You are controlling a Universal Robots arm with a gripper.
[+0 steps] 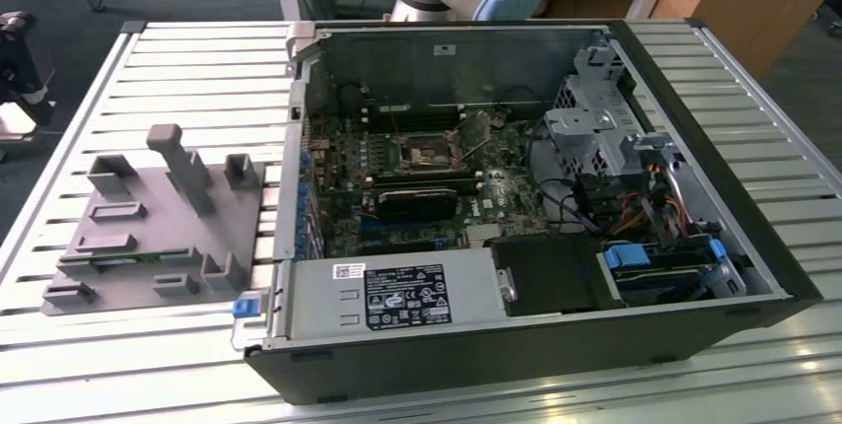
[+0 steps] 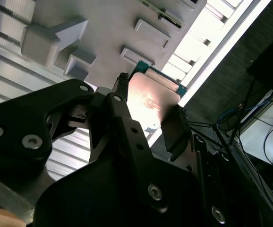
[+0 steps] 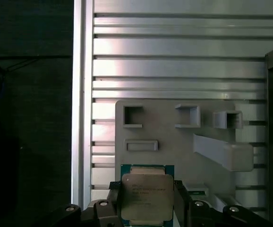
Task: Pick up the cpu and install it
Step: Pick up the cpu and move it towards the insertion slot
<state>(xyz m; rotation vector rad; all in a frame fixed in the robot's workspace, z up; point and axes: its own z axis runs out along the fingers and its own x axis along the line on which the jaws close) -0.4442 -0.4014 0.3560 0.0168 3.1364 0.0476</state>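
Note:
The cpu (image 3: 147,197) is a flat square chip with a silvery metal top and a green edge. My gripper (image 3: 148,208) is shut on it, one dark finger pressed against each of two opposite sides. In the second wrist view the cpu (image 2: 150,101) sits between the same fingers (image 2: 120,97) of the gripper (image 2: 148,113), lifted above the grey plastic fixture (image 2: 103,28). The dark square socket (image 1: 428,155) lies on the motherboard inside the open computer case (image 1: 526,345).
The grey fixture (image 1: 152,217) with upright posts stands on the slatted metal table (image 1: 197,69), at the exterior view's left of the case. Its posts (image 3: 224,153) rise near the held chip. The table edge (image 3: 77,118) drops to dark floor. Cables and drive cages fill the case's right side.

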